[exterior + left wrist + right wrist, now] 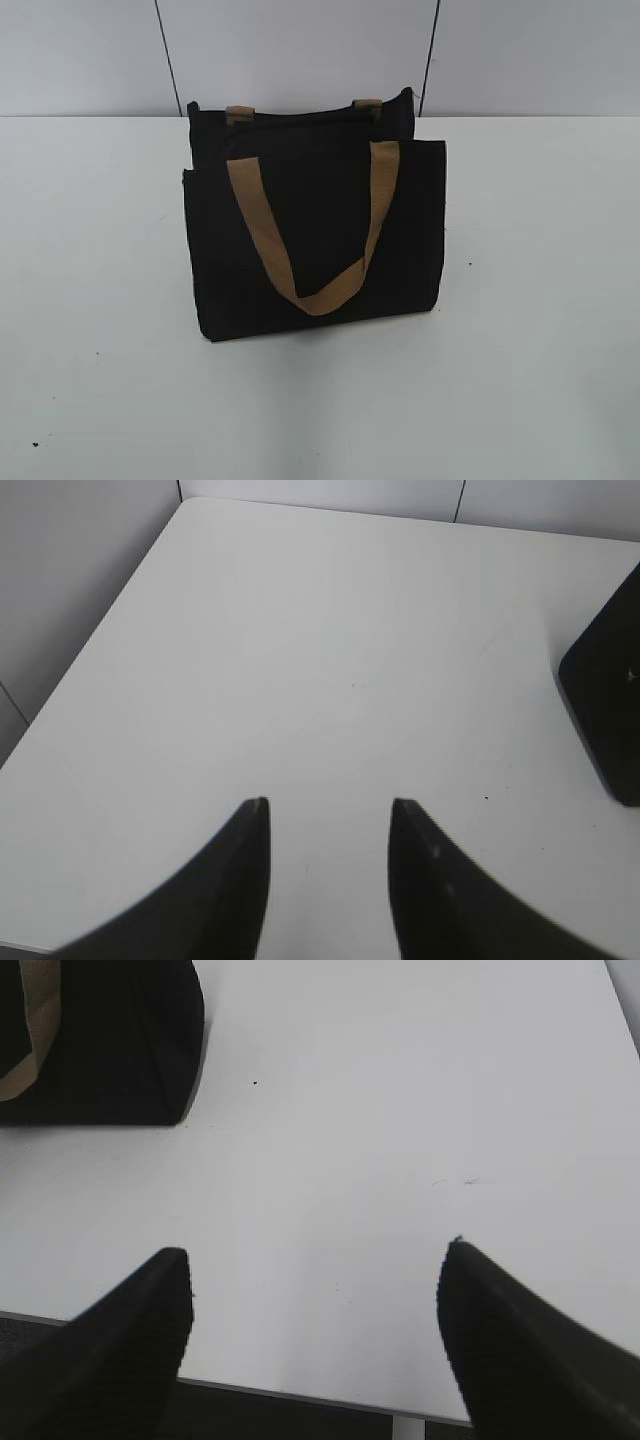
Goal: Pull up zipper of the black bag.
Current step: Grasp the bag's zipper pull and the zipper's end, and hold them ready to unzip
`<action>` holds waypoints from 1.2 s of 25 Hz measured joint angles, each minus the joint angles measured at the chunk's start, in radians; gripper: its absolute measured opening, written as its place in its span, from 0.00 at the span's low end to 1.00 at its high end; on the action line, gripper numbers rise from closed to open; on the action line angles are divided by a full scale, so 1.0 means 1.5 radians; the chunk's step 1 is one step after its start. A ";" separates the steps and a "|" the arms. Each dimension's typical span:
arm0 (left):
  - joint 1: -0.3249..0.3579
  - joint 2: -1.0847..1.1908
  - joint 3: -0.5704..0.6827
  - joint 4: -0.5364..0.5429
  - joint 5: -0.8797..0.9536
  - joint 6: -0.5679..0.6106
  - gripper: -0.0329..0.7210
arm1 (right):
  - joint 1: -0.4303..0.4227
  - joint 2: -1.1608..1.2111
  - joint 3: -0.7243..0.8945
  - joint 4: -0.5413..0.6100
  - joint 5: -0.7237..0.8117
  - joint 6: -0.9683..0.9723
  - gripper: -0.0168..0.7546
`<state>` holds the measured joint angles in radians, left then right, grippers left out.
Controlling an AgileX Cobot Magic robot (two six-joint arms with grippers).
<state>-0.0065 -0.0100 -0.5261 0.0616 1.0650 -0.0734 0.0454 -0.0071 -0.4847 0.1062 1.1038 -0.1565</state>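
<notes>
Bag position: rectangular black fabric tote (315, 235) stands upright mid-bench, front pocket panel facing the exterior camera, 1 tan webbing handle (305, 235) drooping down the front. White bench (90, 300) otherwise bare around it.

Zipper: dark line along the rear top edge (300, 108); pull not resolvable, possibly at either end.

Left gripper (328, 815): jaws parted, nothing between them, over bare bench with the bag's corner (605, 695) at far right of its view.

Right gripper (315, 1260): jaws spread wide, nothing held, bag (110, 1040) at upper left of its view.

Step in hand, by my reading: approach. Advise 1 arm pinning the top edge near the zip's end, the other pinching the pull ring and drawing level along the edge, so soft fabric does not buckle.
</notes>
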 joint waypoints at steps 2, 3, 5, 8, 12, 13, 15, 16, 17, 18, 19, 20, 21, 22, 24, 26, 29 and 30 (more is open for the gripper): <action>0.000 0.000 0.000 0.000 0.000 0.000 0.46 | 0.000 0.000 0.000 0.000 0.000 0.000 0.78; 0.000 0.000 0.000 0.000 0.000 0.000 0.46 | 0.000 0.000 0.000 0.000 0.000 0.000 0.78; 0.000 0.000 0.000 0.000 0.000 0.000 0.46 | 0.000 0.000 0.000 0.000 0.000 0.000 0.78; 0.000 0.000 0.000 0.000 0.000 0.000 0.46 | 0.000 0.000 0.000 0.000 0.000 0.000 0.78; 0.000 0.000 0.000 0.000 -0.001 0.000 0.46 | 0.000 0.000 0.000 0.000 0.000 0.000 0.78; 0.000 0.003 -0.002 0.000 -0.001 0.000 0.46 | 0.000 0.000 0.000 0.000 0.000 0.000 0.78; 0.000 0.031 -0.015 -0.001 -0.010 0.000 0.46 | 0.000 0.000 0.000 0.000 0.000 0.000 0.78; 0.000 0.050 -0.030 -0.002 -0.018 0.000 0.46 | 0.000 0.000 0.000 0.000 0.000 0.000 0.78; 0.000 0.076 -0.045 -0.002 -0.030 0.000 0.46 | 0.000 0.000 0.000 0.000 0.000 0.000 0.78; 0.000 0.104 -0.064 -0.002 -0.043 0.000 0.46 | 0.000 0.000 0.000 0.000 0.000 0.000 0.78; 0.000 0.135 -0.086 -0.002 -0.064 0.000 0.46 | 0.000 0.000 0.000 0.000 0.000 0.000 0.78; 0.000 0.161 -0.100 -0.002 -0.081 0.000 0.46 | 0.000 0.000 0.000 0.000 0.000 0.000 0.78; 0.000 0.193 -0.111 -0.002 -0.107 0.000 0.46 | 0.000 0.000 0.000 0.000 0.000 0.000 0.78; 0.000 0.222 -0.119 -0.002 -0.132 0.000 0.46 | 0.000 0.000 0.000 0.000 0.000 0.000 0.78; 0.000 0.268 -0.122 -0.006 -0.201 0.001 0.46 | 0.000 0.000 0.000 0.000 0.000 0.000 0.78; 0.000 0.310 -0.116 -0.025 -0.277 0.017 0.46 | 0.000 0.000 0.000 0.000 0.000 0.000 0.78; -0.003 0.355 -0.080 -0.058 -0.423 0.064 0.46 | 0.000 0.000 0.000 0.000 0.000 0.000 0.78; -0.008 0.368 -0.059 -0.065 -0.479 0.071 0.46 | 0.000 0.000 0.000 0.000 0.000 0.000 0.78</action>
<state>-0.0179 0.5427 -0.6148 -0.0352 0.3465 0.0335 0.0454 -0.0071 -0.4847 0.1062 1.1038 -0.1565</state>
